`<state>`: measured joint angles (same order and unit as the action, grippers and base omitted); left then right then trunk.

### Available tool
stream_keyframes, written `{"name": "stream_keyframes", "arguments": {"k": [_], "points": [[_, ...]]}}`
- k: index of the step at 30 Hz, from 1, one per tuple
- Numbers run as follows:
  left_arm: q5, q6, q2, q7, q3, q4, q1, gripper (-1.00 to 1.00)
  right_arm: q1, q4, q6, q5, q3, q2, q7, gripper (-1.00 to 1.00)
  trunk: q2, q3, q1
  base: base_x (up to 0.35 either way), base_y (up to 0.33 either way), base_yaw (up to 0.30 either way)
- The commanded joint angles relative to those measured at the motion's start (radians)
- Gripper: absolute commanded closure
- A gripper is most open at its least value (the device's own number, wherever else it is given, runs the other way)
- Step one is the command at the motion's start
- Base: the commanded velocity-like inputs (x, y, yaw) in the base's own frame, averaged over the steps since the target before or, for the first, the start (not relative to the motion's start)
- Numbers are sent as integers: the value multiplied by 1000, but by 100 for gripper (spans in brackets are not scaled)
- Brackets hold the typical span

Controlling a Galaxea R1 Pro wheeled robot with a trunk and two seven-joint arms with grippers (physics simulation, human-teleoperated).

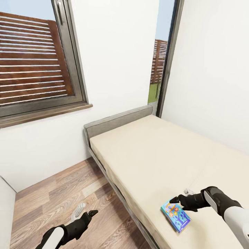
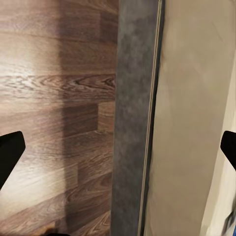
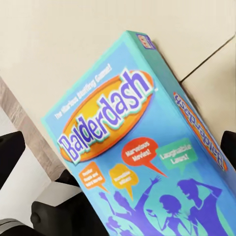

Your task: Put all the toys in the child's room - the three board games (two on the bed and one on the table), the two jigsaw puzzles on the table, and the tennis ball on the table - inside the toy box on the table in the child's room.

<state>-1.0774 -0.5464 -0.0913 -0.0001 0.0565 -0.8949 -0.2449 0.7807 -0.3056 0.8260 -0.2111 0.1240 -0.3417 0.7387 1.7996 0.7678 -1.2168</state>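
Observation:
A blue "Balderdash" board game [image 1: 176, 211] lies flat on the beige bed [image 1: 148, 152], close to the mattress's near side edge. My right gripper [image 1: 181, 195] hovers just over the box's far end, open. In the right wrist view the box [image 3: 142, 147] spans the gap between the two spread fingertips [image 3: 10, 152], with bare mattress [image 3: 73, 39] behind it. My left gripper [image 1: 85, 211] hangs open over the wood floor to the left of the bed. Its wrist view looks down on the bed's grey frame [image 2: 132, 123] and floor planks [image 2: 54, 98], with nothing between the fingers.
The bed's grey headboard [image 1: 117, 121] stands against a white wall to the right of a large window [image 1: 34, 58]. A narrow glass door [image 1: 162, 58] is in the far corner. Wood floor [image 1: 62, 193] runs along the bed's left side. A white panel [image 1: 5, 207] cuts in at the left edge.

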Motion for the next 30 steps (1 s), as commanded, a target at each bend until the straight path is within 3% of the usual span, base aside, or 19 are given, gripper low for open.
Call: {"name": "stream_keyframes", "arguments": {"k": [1,30], "points": [[-3,-2,-1,0,2,0,-1,-100,0,-1,5,-10,8,-1,-1,-100,0,1,0,0,0,57],[-3,-1,-1,0,2,0,-1,-100,1,-1,4,-7,7,-2,-5,-100,0,0,0,0,0,13]]}}
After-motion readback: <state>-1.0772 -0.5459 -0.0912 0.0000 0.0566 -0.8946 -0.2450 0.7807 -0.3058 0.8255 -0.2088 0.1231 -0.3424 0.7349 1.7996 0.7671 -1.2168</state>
